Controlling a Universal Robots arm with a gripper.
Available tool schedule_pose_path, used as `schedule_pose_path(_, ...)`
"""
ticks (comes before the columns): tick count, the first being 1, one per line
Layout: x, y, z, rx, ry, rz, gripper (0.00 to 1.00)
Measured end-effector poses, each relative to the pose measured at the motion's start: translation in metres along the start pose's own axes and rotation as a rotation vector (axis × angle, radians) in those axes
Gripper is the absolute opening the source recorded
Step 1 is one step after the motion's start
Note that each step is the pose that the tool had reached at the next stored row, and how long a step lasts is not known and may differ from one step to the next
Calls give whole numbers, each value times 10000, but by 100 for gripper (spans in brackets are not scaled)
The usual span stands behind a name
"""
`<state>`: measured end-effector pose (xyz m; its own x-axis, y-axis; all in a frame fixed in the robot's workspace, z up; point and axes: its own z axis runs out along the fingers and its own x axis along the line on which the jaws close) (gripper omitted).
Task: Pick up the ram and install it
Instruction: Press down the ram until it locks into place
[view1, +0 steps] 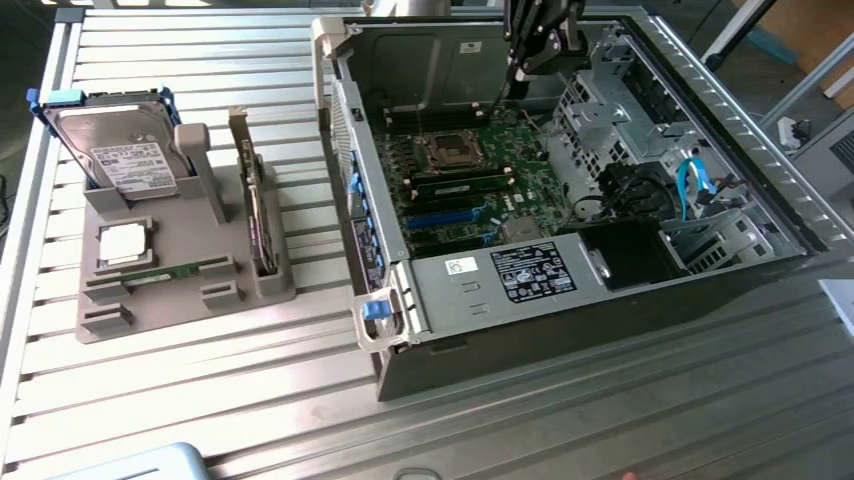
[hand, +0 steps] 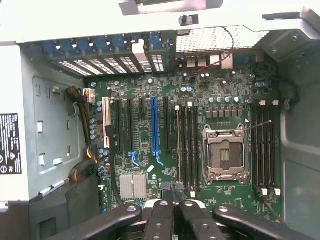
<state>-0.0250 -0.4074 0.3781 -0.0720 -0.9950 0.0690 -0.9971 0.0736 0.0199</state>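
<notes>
- A grey fixture tray (view1: 160, 300) sits on the slatted metal table (view1: 267, 400) at the exterior view's left.
- A silver hard drive (view1: 123, 150) with a white label stands upright at the tray's far left.
- An expansion card (view1: 254, 215) stands on edge in the tray's right slot.
- One ram (view1: 180, 272), a thin green stick, lies flat in the near part of the tray, well apart from the arm.
- The open computer case (view1: 561, 290) lies to the right of the tray, its motherboard (view1: 461, 190) exposed.
- Another ram stick (view1: 463, 186) lies seated in a slot just near of the processor socket (view1: 451, 150).
- The gripper (view1: 534, 50) hangs over the far part of the case, above the motherboard.
- In the wrist view the gripper (hand: 174, 207) has its fingers (hand: 159, 220) brought together, with nothing seen between them, above the board near the memory slots (hand: 187, 147).
</notes>
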Motion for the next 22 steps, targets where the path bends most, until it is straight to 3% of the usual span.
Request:
schedule_pose_path(8, -1, 0, 7, -133, -39, 1926, 10)
schedule_pose_path(14, -1, 0, 9, -266, -77, 3849, 10)
schedule_pose_path(16, 0, 0, 9, -294, -85, 4256, 10)
schedule_pose_path(18, -1, 0, 10, -350, -101, 5066, 10)
schedule_pose_path(22, -1, 0, 11, -415, -120, 6012, 10)
